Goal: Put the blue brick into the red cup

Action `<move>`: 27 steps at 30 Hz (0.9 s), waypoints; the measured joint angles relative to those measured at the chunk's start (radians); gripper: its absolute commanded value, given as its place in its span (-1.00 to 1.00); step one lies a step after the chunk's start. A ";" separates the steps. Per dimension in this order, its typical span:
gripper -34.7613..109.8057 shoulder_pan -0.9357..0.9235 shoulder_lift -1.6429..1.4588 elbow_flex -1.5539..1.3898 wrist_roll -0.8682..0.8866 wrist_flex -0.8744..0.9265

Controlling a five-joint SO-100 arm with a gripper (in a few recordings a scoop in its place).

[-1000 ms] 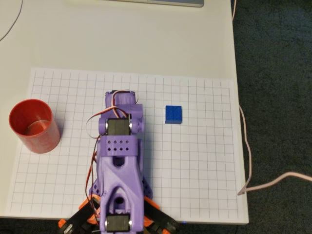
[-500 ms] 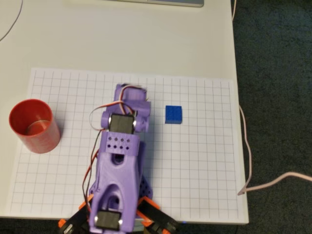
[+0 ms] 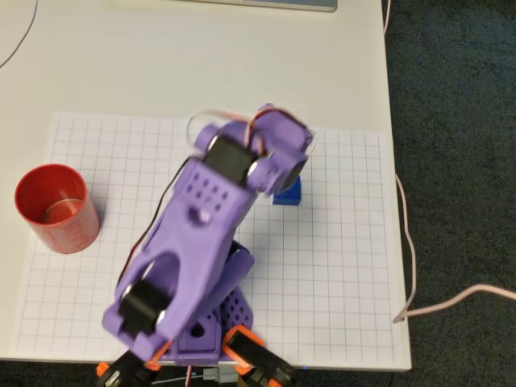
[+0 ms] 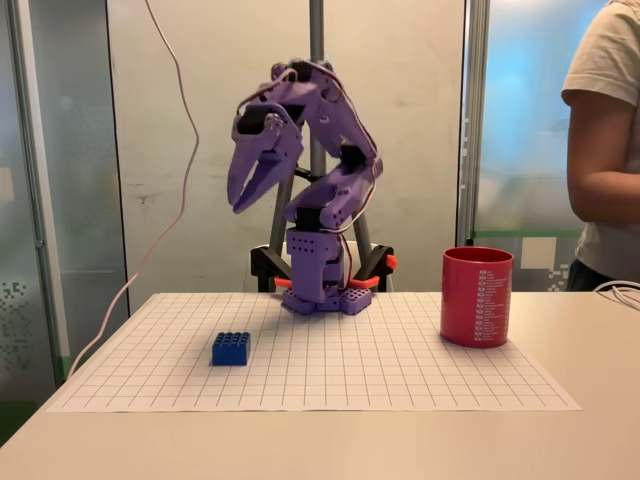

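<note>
Fingers (image 4: 243,200) swung over blue brick (image 4: 230,348) (shut).

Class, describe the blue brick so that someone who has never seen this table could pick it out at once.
Start at the white grid sheet on the table. In the fixed view the purple arm stands at its back edge and the red cup sits to the right. The blue brick lies left of the arm: small, flat, studded, and the only blue thing there.
</note>
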State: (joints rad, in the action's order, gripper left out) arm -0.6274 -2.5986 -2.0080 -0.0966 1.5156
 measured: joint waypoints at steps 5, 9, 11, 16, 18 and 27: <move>-0.52 -0.037 0.245 0.305 -0.143 0.138; -0.52 -0.054 0.407 0.499 -0.265 0.189; -0.52 -0.051 0.469 0.555 -0.344 0.192; -0.52 -0.048 0.607 0.597 -0.532 0.193; -0.52 -0.041 0.649 0.594 -0.594 0.193; -0.52 0.021 0.746 0.420 -0.667 0.187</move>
State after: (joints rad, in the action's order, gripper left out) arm -0.6059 -1.8530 -1.5877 -0.7639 1.7027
